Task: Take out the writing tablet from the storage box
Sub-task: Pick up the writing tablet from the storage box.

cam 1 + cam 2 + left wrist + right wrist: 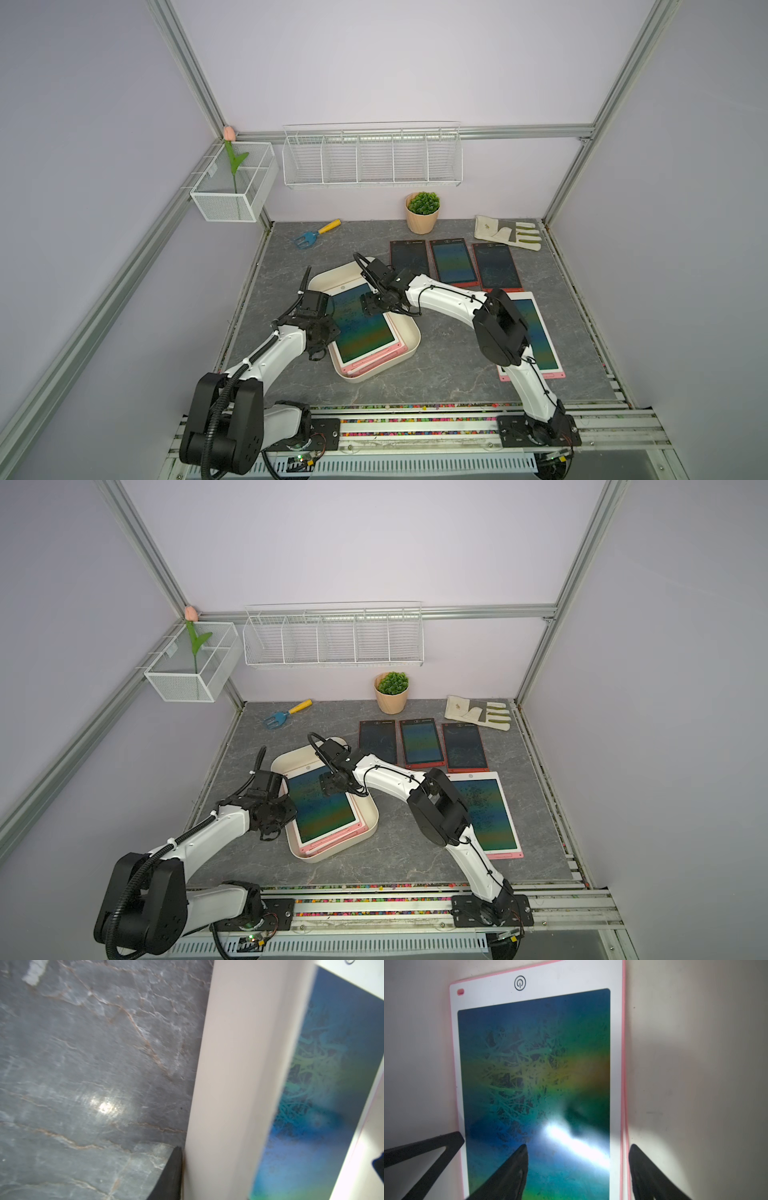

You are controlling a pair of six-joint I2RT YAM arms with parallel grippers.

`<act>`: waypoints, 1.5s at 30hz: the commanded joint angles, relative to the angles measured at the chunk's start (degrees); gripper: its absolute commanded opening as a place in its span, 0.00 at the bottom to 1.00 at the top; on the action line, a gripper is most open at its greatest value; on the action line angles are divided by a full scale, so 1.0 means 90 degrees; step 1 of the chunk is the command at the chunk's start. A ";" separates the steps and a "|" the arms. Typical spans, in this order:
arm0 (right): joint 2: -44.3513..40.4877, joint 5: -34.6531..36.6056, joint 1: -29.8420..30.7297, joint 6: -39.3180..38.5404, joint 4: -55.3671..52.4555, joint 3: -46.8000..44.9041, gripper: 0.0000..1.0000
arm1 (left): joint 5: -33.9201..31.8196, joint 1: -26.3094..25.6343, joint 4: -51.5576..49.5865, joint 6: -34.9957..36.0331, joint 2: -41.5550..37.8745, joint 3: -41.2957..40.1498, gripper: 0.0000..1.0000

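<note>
With the left gripper (332, 328) pinching the box (409, 332) wall, your spread right gripper (371, 304) hovers over the tablet (357, 328); next, grip its edge.

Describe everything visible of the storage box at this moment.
The storage box is a shallow cream-white bin with smooth solid walls and rounded corners; it looks like plastic. It sits flat on the grey marbled tabletop, turned at an angle to the table's edges. Inside lie stacked pink-edged writing tablets, the top one face up with a blue-green screen. The left end effector straddles one long wall, one finger outside it. The right end effector hovers open over the top tablet.
</note>
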 commanded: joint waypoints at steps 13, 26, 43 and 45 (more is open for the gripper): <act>0.0140 -0.0077 0.0047 0.0113 0.0048 -0.0110 0.77 | 0.0042 0.0006 0.0180 0.0073 0.0004 -0.0118 0.25; 0.0371 -0.0182 0.0042 0.0161 0.0055 -0.0056 0.76 | 0.0050 0.0008 0.0188 0.0076 -0.0010 -0.0116 0.25; 0.0025 -0.1273 0.0073 0.0389 0.0565 -0.0471 0.76 | 0.0063 0.0007 0.0305 0.0052 -0.0002 -0.0214 0.24; -0.0058 -0.1511 0.0073 0.0459 0.0789 -0.0594 0.76 | 0.0080 0.0007 0.0316 0.0052 0.0013 -0.0216 0.24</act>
